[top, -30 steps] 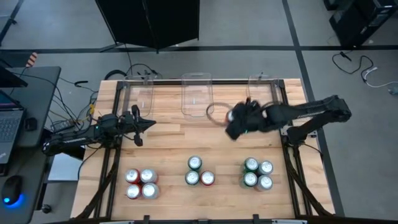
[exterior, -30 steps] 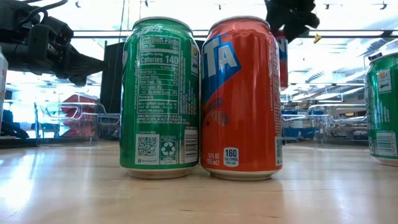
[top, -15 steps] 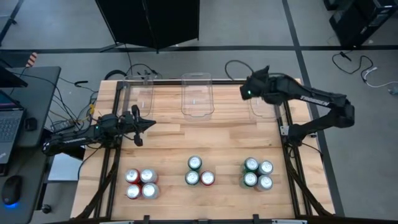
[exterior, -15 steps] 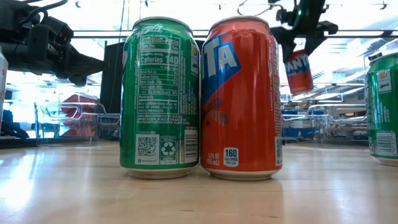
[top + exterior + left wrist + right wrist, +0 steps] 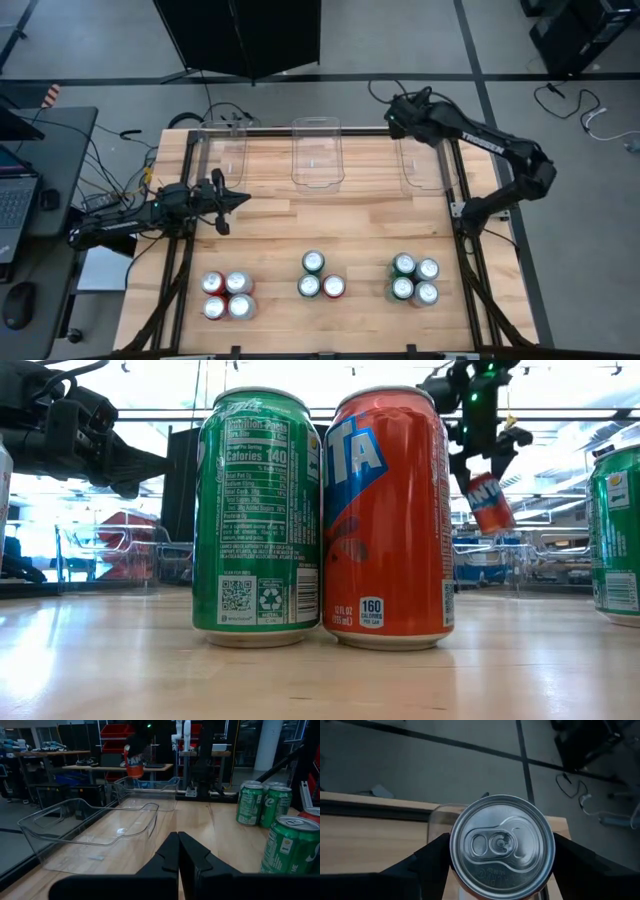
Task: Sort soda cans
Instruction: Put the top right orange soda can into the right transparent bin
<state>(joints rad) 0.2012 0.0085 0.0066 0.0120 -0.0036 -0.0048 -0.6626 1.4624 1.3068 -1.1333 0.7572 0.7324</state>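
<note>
Red can: a red soda can (image 5: 487, 502) hangs tilted in the air, clamped in the right gripper (image 5: 501, 851), far side of the table.
Right gripper: fingers (image 5: 427, 860) press the can's two sides; in the high view it (image 5: 408, 117) sits over the far end of the right-hand clear bin (image 5: 424, 160).
Right wrist view: only this one shows the held can's silver top (image 5: 502, 845) with its pull tab, and the bin's rim below it.
Low view: this one shows the can's tilt and red label most clearly; a green can (image 5: 260, 518) and a red can (image 5: 388, 520) stand touching, close to the camera.
Left wrist view: shows the held can (image 5: 134, 768) far off above the last bin, with green cans (image 5: 257, 802) standing beside.
Left gripper: fingers pressed together, holding nothing (image 5: 178, 851); it waits well above the table's left side (image 5: 222, 203).
Standing cans: three clusters along the near edge, at left (image 5: 227, 295), middle (image 5: 320, 279) and right (image 5: 414, 279).
Bins: three clear bins along the far edge, left (image 5: 227, 152) and middle (image 5: 317, 152) among them.
Surface: pale wooden table (image 5: 320, 225).
Room: grey floor with dark lines (image 5: 100, 70), cables, a desk with a laptop (image 5: 15, 200) at left.
</note>
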